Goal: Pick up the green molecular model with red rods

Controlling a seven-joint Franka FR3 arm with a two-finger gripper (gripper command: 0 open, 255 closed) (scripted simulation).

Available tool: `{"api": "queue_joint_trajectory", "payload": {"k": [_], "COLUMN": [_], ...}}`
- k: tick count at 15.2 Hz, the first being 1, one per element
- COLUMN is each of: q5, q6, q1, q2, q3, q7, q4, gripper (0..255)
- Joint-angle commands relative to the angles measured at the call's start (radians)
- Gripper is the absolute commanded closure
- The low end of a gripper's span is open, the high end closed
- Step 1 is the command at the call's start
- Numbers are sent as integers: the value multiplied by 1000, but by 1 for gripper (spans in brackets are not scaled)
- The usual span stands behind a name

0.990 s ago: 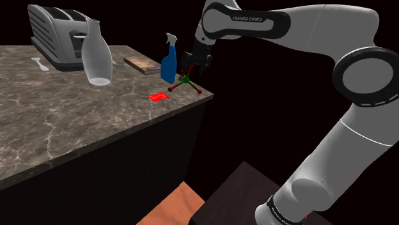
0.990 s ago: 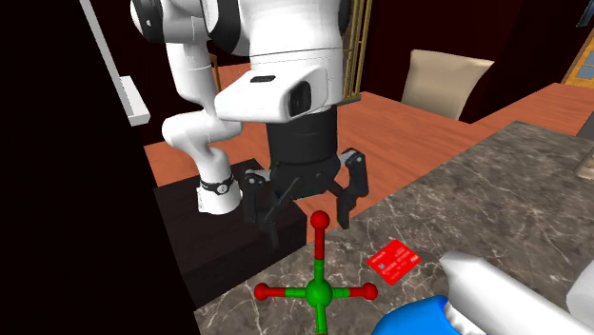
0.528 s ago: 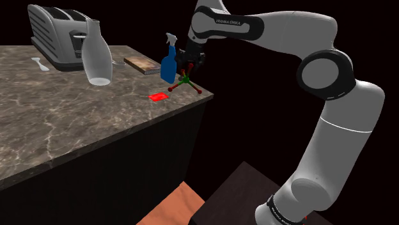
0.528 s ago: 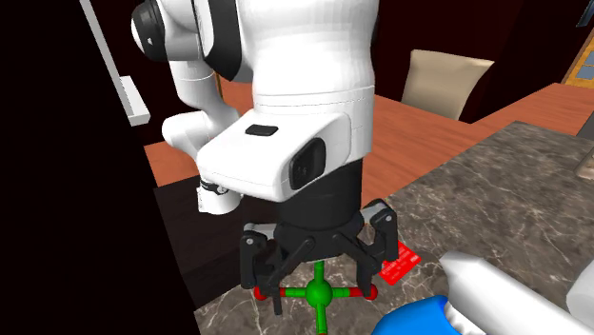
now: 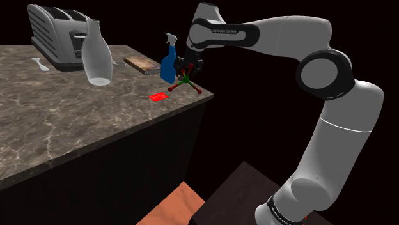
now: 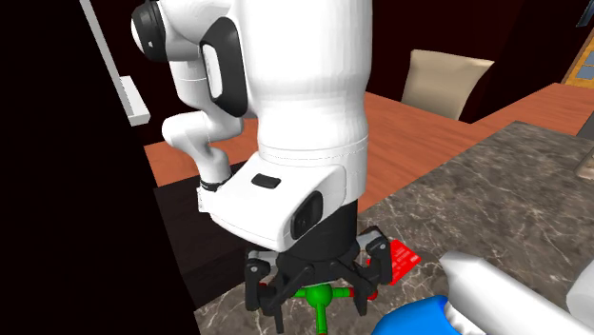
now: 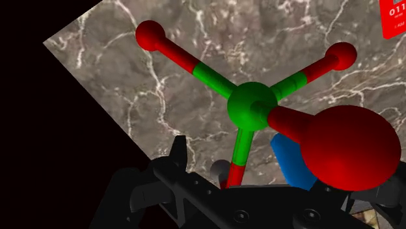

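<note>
Gripper (image 6: pixel 314 293): over the last second it has been dropping from above the counter's (image 5: pixel 77 115) edge and is now straddling the green molecular model with red rods (image 7: pixel 250 107), fingers standing apart and not yet clasping it; closing is looking like the remaining step. Model: sitting at the counter's corner nearest the arm (image 5: pixel 268 32), just beside the blue spray bottle (image 5: pixel 169 61). Writing: red card (image 7: pixel 393 19) showing white digits "011", cut off; arm lettering appearing to read FRANKA EMIKA.

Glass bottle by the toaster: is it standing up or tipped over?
Standing up: the clear bottle rests on its wide base on the counter, narrow neck pointing up, beside the toaster.
</note>
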Motion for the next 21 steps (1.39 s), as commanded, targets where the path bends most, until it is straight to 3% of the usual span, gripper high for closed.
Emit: {"api": "queue_joint_trajectory", "payload": {"k": [1,10,21], "q5": [0,0,1], "q6": [4,5,-149], "q1": [0,0,3], "q2": [1,1,14], "q3": [0,0,1], "q7": [0,0,-6], "q4": [-3,-3,164], "gripper": [255,255,255]}}
